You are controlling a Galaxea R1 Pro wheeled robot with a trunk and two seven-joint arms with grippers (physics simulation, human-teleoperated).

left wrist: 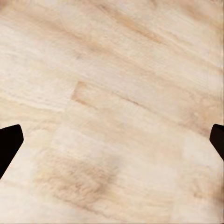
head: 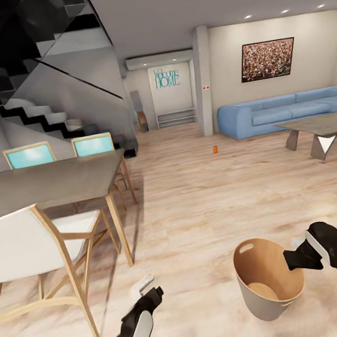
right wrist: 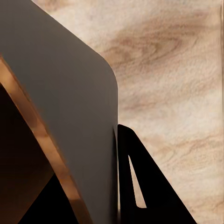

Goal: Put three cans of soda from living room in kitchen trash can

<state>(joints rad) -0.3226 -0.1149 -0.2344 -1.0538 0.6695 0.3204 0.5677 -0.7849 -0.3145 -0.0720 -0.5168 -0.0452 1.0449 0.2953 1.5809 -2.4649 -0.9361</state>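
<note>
My right gripper is shut on the rim of the tash can, a pale bucket with a tan-brown inside and an oval handle hole, held low in front of me. In the right wrist view the can's grey wall lies against one dark finger. One orange can of soda stands far off on the wood floor, near the blue sofa of the living room. My left gripper hangs open over bare floor, its fingertips wide apart. The other two cans are out of view.
A dining table with white and teal chairs stands at the left, with a staircase behind it. A low grey table sits before the sofa at the right. Open wood floor runs between them toward the orange can.
</note>
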